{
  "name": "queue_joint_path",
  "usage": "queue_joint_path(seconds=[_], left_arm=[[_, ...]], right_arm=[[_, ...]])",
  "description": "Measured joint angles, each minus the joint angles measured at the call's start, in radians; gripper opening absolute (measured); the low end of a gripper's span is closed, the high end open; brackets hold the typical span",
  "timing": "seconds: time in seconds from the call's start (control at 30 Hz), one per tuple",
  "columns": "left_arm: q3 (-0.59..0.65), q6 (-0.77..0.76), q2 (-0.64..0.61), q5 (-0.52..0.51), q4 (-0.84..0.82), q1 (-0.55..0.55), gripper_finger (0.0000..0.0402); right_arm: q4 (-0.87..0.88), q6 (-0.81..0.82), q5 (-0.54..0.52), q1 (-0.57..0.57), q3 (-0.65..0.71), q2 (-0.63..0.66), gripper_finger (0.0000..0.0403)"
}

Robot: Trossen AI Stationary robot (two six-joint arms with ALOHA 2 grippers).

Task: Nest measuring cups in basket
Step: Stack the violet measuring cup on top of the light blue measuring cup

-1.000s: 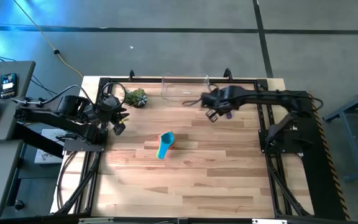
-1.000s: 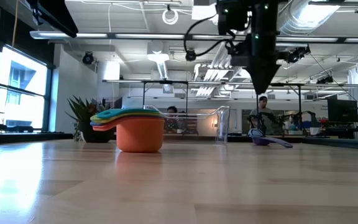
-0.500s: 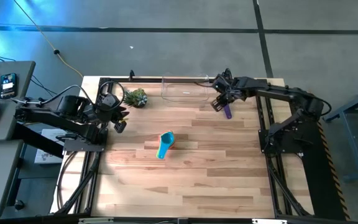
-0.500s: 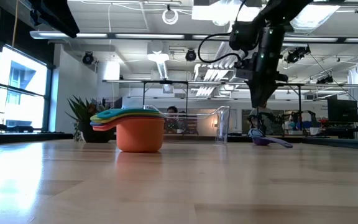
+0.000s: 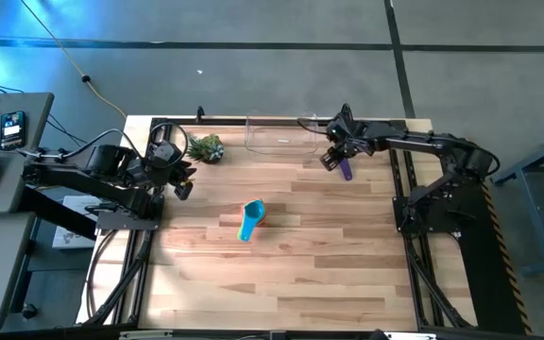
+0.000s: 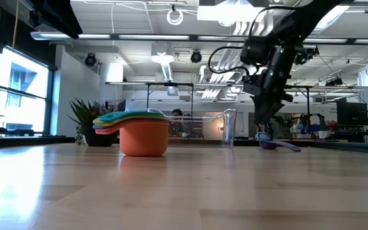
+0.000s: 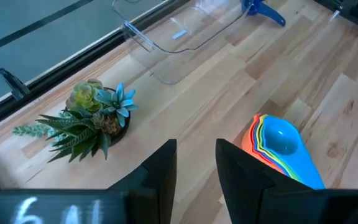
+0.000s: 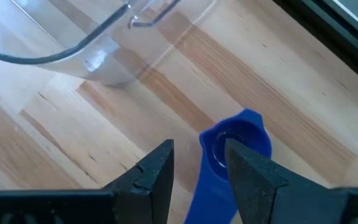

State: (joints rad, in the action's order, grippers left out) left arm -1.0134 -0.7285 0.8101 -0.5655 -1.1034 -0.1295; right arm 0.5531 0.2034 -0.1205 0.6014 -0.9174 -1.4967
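Several measuring cups sit nested in one stack (image 5: 251, 219) (image 6: 139, 131) (image 7: 278, 146) mid-table, with the orange one at the bottom standing on the wood. The purple cup (image 5: 346, 169) (image 6: 270, 144) (image 8: 238, 143) lies alone on the table, right of the basket. The clear basket (image 5: 280, 142) (image 8: 73, 56) stands at the far edge. My right gripper (image 5: 331, 159) (image 6: 262, 122) (image 8: 197, 146) is open and slants down just above the purple cup, with the cup's handle (image 8: 207, 186) showing between its fingers; I see no contact. My left gripper (image 5: 182, 187) (image 7: 196, 165) waits open at the table's left side.
A small spiky plant in a pot (image 5: 206, 147) (image 7: 86, 121) stands near the far left corner, between the left gripper and the basket. Bare wood lies in front of the stack toward the near edge. People and desks show in the room beyond the table.
My right gripper has come down toward the purple cup near the far right of the table and tipped from pointing straight down to a slant. The cups, basket and left arm have stayed put.
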Motion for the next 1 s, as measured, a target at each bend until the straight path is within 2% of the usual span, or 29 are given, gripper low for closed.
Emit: queue_joint_path(seconds=[0.1, 0.73, 0.83, 1.0], left_arm=[[0.000, -0.003, 0.000, -0.001, 0.000, 0.000, 0.0104], [0.000, -0.030, 0.000, 0.000, 0.000, 0.000, 0.0104], [0.000, -0.030, 0.000, 0.000, 0.000, 0.000, 0.0104], [0.000, -0.029, 0.000, 0.000, 0.000, 0.000, 0.0104]], right_arm=[[-0.043, -0.005, 0.021, 0.011, 0.023, -0.006, 0.0135], [-0.048, -0.025, 0.012, 0.027, 0.025, -0.154, 0.0130], [-0.047, -0.021, 0.005, 0.027, 0.025, -0.154, 0.0104], [-0.045, 0.011, 0.002, 0.027, 0.025, -0.154, 0.0020]])
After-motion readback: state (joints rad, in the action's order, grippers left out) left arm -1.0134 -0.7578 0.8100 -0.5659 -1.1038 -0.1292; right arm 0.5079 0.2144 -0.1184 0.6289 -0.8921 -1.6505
